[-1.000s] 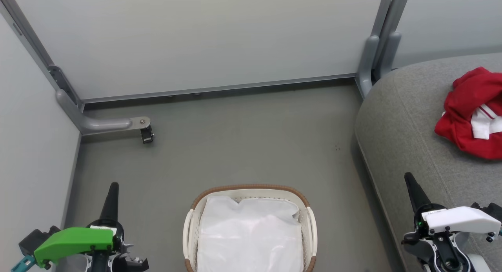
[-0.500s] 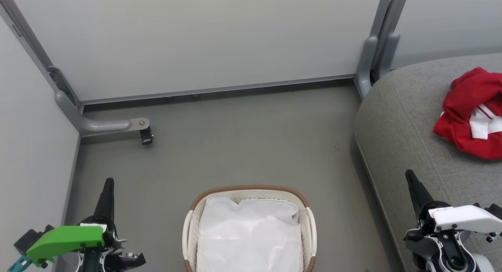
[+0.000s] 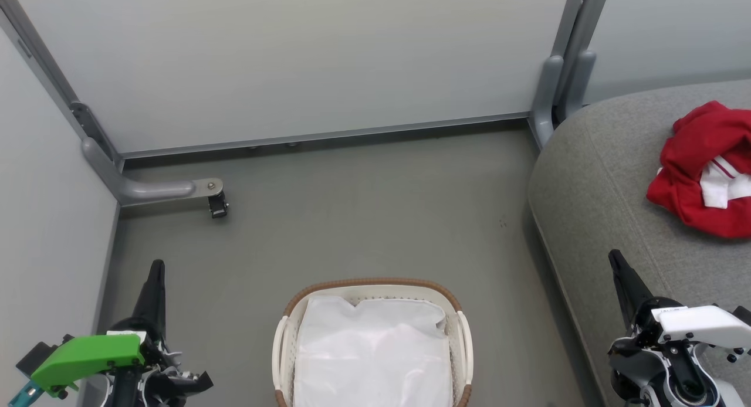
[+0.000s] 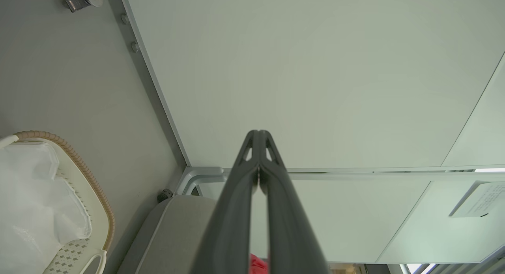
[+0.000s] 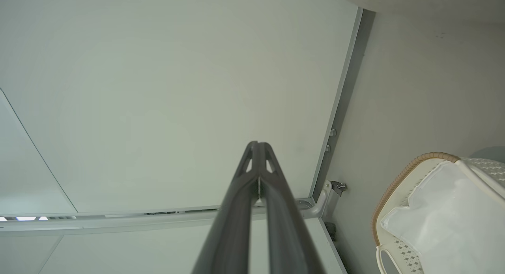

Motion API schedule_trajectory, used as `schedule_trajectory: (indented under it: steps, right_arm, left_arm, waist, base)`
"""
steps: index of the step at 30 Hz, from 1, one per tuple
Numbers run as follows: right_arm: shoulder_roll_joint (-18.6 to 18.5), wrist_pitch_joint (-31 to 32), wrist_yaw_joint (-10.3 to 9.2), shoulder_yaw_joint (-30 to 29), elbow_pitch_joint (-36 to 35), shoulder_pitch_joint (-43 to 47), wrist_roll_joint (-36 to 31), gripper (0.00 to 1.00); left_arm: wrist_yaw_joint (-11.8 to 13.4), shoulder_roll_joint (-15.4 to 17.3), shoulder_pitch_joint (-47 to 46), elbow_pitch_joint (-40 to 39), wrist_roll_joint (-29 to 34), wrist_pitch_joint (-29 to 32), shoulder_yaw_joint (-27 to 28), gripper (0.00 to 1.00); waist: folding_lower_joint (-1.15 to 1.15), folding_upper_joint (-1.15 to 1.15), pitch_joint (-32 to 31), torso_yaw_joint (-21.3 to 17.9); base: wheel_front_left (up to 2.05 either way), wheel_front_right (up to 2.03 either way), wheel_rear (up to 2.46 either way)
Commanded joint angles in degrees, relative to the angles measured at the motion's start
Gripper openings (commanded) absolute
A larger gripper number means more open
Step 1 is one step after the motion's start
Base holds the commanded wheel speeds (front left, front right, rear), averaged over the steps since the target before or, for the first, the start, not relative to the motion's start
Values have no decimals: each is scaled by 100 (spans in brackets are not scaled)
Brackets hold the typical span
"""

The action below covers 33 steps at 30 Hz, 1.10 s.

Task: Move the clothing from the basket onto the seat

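**jersey on the sofa, white sheet on top in the basket**

your head view has the grey sofa [image 3: 598, 178] curving in from the right. the red jersey [image 3: 692, 155] lies crumpled on its cushion, well apart from the basket [image 3: 375, 282], which stands on the floor [image 3: 364, 219] at bottom centre. the basket sits between your two arms, likely so either one can reach in. a white sheet [image 3: 372, 354] covers what shows of its inside, so you cannot tell whether more red clothing lies beneath; if none does, the job looks finished.

the left gripper [image 3: 156, 266] and right gripper [image 3: 614, 256] hang low on either side of the basket, a resting pose by my reading. from the head each looks like one dark spike. the wrist views settle it: both pairs of fingers are pressed together at the tips with nothing between them. the left wrist view also catches a sliver of red low beside its fingers, and the basket's holed wall.
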Motion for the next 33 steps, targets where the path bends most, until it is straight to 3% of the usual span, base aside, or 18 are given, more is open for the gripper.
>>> schedule_trajectory:
  steps: [1, 33]
  right_arm:
    - [-35, 44, 0, -22, -33, -48, 103, 0]
    - [-35, 43, 0, -20, -30, -45, 107, 0]
  left_arm:
    - [-39, -5, -118, -11, -98, 32, 23, 0]
    - [-37, -32, -100, -5, -39, 65, 79, 0]
  waist:
    - [0, 0, -2, -2]
    - [0, 0, -3, -3]
  base:
    - [0, 0, 0]
    - [0, 0, 0]
